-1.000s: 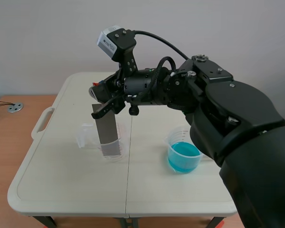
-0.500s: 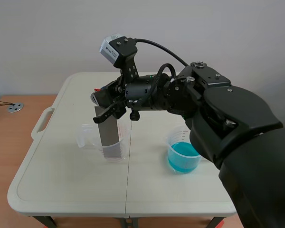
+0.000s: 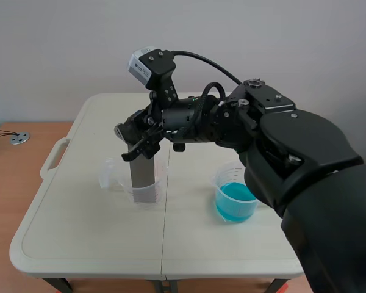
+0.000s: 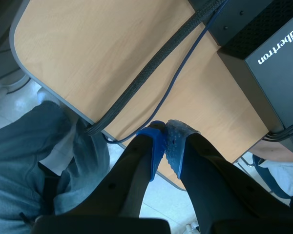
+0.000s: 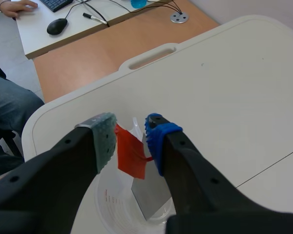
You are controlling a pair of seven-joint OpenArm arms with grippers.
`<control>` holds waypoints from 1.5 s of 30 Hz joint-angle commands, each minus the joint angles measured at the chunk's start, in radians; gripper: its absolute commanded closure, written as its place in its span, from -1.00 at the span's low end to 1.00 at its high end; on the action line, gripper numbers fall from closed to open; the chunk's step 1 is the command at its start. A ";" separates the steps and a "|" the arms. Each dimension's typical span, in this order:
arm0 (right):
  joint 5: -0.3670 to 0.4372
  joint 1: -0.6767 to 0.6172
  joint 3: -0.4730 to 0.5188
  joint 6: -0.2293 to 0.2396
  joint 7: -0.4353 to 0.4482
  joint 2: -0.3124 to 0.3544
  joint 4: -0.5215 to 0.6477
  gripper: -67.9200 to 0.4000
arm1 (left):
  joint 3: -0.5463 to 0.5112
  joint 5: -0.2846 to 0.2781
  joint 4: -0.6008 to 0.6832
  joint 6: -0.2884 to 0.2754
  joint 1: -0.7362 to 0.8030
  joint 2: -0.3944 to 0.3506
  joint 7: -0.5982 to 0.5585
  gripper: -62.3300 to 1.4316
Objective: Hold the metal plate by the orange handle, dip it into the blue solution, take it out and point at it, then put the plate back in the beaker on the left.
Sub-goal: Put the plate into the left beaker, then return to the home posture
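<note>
Metal plate (image 3: 141, 174) within beaker (image 3: 114, 177) rim

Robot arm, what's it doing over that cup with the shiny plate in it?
The robot's right tool is reaching over the clear beaker on the white table. A metal plate stands in that beaker. The tool's open fingers sit on either side of the plate's orange handle without squeezing it. The beaker of blue solution sits alone nearby. The left tool is shut on nothing, over a wooden desk.
</note>
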 commanded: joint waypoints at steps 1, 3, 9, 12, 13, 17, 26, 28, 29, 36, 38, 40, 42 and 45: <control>0.000 0.020 0.001 0.008 0.007 -0.010 0.007 0.17 | 0.000 -0.002 0.011 -0.002 0.008 0.005 -0.006 0.77; 0.000 0.020 0.001 0.008 0.008 -0.010 0.007 -0.05 | 0.000 -0.002 0.011 -0.002 0.008 0.005 -0.006 0.57; 0.000 0.019 0.001 -0.013 0.037 -0.010 0.007 -0.53 | 0.000 -0.002 0.011 -0.002 0.008 0.005 -0.005 -0.45; 0.000 0.019 0.001 -0.038 0.053 -0.010 0.007 -0.96 | 0.000 0.003 0.011 -0.002 0.008 0.005 -0.005 -1.00; 0.000 0.019 0.001 -0.049 0.053 -0.010 0.007 -0.95 | 0.000 0.008 0.011 -0.002 0.008 0.005 -0.005 -1.00; 0.000 0.019 0.001 -0.068 0.053 -0.002 0.007 -0.95 | -0.001 0.024 0.011 -0.002 0.008 0.005 -0.006 -1.00; 0.000 0.019 0.023 -0.103 0.139 0.050 0.066 -0.95 | -0.001 0.023 0.011 -0.002 0.008 0.005 -0.006 -1.00; 0.001 0.019 0.035 -0.111 0.140 0.069 0.105 -0.95 | -0.001 0.023 0.011 -0.002 0.008 0.007 -0.007 -1.00; 0.003 0.019 0.039 -0.123 0.140 0.080 0.126 -0.95 | -0.001 0.023 0.011 -0.002 0.008 0.007 -0.010 -1.00; 0.012 -0.008 0.064 -0.148 0.150 0.169 0.315 -0.95 | -0.026 0.018 0.011 0.009 0.008 -0.010 0.024 -1.00; 0.013 -0.045 0.068 -0.149 0.151 0.204 0.388 -0.95 | -0.066 -0.019 0.011 0.025 0.008 -0.036 0.045 -1.00; 0.015 -0.093 0.069 -0.179 0.151 0.244 0.457 -0.95 | -0.127 -0.061 0.011 0.066 0.008 -0.064 0.047 -1.00; 0.016 -0.142 0.069 -0.200 0.152 0.283 0.516 -0.95 | -0.206 -0.086 0.011 0.103 0.008 -0.086 0.047 -1.00; 0.016 -0.225 0.069 -0.222 0.174 0.344 0.594 -0.95 | -0.340 -0.098 0.011 0.153 0.008 -0.106 0.044 -1.00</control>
